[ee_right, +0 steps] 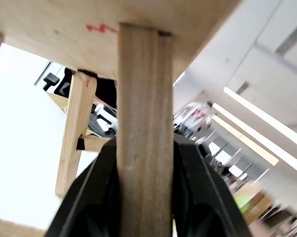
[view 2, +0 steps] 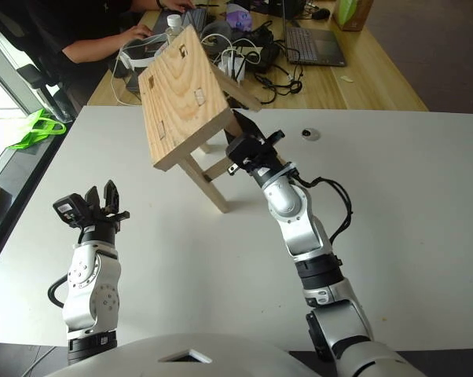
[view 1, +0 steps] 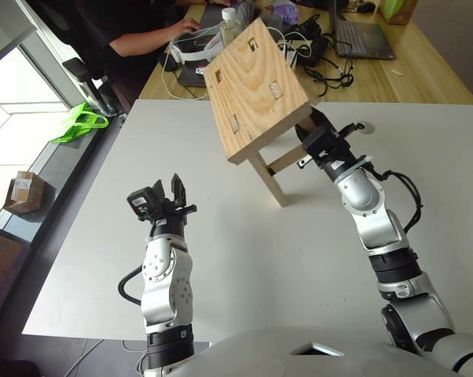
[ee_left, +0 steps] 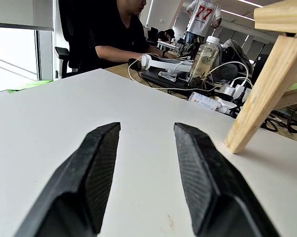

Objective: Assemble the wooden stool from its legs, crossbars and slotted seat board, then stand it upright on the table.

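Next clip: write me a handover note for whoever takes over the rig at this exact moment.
Left gripper: open, empty, low over the table, apart from the stool.
Right gripper: shut on a stool leg just under the seat board.
Done: the stool looks assembled. It is tilted, with the foot of one front leg on the table.
Left: lower it level onto its legs, then release.

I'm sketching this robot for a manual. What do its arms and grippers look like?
The left arm and right arm are rounded silver-grey segments with black joint bands and looping black cables. The left gripper and right gripper have black tapered fingers.
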You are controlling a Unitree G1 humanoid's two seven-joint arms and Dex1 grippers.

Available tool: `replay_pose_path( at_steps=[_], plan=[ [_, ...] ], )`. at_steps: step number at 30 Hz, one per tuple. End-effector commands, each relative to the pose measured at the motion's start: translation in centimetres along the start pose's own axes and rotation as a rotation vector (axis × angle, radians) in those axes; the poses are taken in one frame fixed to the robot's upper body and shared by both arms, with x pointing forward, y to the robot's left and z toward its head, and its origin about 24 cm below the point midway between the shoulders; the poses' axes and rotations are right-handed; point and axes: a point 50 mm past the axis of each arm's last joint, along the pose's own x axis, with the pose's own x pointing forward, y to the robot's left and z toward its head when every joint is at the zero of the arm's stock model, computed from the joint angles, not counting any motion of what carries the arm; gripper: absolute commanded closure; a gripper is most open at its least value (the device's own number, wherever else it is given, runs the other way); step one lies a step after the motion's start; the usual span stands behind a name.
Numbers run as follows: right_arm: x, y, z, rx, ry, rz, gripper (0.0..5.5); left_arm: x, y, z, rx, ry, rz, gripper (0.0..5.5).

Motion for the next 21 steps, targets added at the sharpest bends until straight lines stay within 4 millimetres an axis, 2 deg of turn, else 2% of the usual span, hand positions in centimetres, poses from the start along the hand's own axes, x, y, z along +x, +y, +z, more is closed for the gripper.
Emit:
replay_pose_path(
  at_steps=[1,3,4,7,14,17,21],
  plan=[
    [-1.1,0.2,-3.0,0.237,0.181,-0.045,4.46,0.0,0.1,0.1,0.004,0.002,0.005,3.47],
    [-1.5,0.4,-3.8,0.323,0.236,-0.058,4.46,0.0,0.1,0.1,0.005,0.003,0.004,3.47],
    [-1.7,0.5,-4.1,0.362,0.256,-0.06,4.12,0.0,0.0,0.1,0.005,0.003,0.004,3.47],
    [-2.0,0.6,-4.2,0.448,0.274,-0.059,3.68,0.1,0.1,0.1,0.006,0.003,0.002,3.47],
    [-2.0,-0.3,-2.3,0.558,0.17,-0.042,2.48,0.1,0.1,0.2,0.003,0.002,-0.002,3.47],
    [-3.1,-1.0,-2.5,0.607,0.162,-0.03,1.98,0.0,0.0,0.4,0.026,0.0,-0.016,3.47],
    [-6.2,-1.2,-4.0,0.62,0.215,-0.004,1.48,-0.6,-0.1,0.4,0.096,0.013,-0.065,3.47]
  ],
)
